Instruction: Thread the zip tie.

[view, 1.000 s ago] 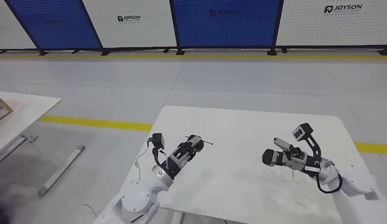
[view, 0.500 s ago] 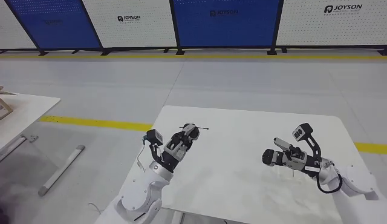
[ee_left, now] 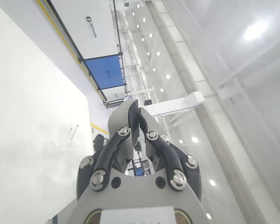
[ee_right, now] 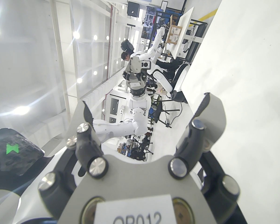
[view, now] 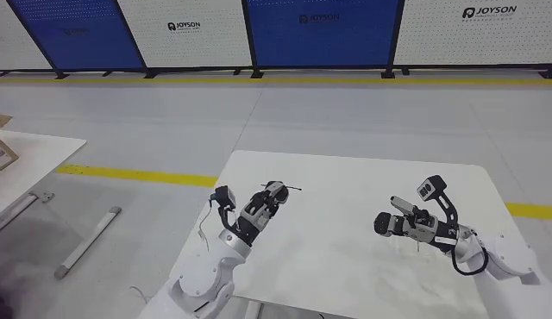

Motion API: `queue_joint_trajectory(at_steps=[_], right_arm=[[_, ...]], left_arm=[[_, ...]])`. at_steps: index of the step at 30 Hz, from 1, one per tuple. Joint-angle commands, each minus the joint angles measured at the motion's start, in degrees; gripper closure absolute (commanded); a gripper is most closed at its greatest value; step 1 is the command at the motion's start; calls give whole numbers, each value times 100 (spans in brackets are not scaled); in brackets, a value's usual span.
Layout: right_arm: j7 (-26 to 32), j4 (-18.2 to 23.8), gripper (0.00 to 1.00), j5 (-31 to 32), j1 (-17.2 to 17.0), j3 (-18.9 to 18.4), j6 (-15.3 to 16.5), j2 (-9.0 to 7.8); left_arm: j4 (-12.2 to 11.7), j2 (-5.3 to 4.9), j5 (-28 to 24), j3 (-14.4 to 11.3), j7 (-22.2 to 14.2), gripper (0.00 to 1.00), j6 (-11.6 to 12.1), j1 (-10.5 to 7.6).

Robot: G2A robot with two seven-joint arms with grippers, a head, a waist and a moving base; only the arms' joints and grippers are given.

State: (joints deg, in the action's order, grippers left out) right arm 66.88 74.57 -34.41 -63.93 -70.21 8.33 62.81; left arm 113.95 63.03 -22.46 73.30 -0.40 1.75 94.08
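Noted small shift of left hand [view: 278,190] over the white surface [view: 345,190], right hand [ee_right: 147,103] unmoved and spread empty; found left hand pinching thin black zip tie [view: 291,186], tip jutting out, no loop seen; judged threading not yet begun.

A white table [view: 362,177] stands on a pale grey floor [view: 259,116] crossed by yellow lines [view: 138,175]. Behind it runs a row of blue panels [view: 323,17] and white panels [view: 185,21] in black frames. A second white table [view: 34,151] sits well apart at one side. Overhead, bright ceiling lights [ee_left: 254,32] glow among white beams [ee_left: 177,108].
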Motion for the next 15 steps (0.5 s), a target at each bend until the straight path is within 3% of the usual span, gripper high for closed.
queue_joint_trajectory(at_steps=[1,9,11,15], right_arm=[[0,0,0,0,0,0,0,0],[0,0,0,0,0,0,0,0],[0,0,0,0,0,0,0,0],[0,0,0,0,0,0,0,0]], left_arm=[[-118,11,279,-111,33,100,-120,-71],[-574,54,1126,-478,44,100,-283,-272],[-557,74,869,-522,-18,100,-214,-252],[-557,74,869,-522,-18,100,-214,-252]])
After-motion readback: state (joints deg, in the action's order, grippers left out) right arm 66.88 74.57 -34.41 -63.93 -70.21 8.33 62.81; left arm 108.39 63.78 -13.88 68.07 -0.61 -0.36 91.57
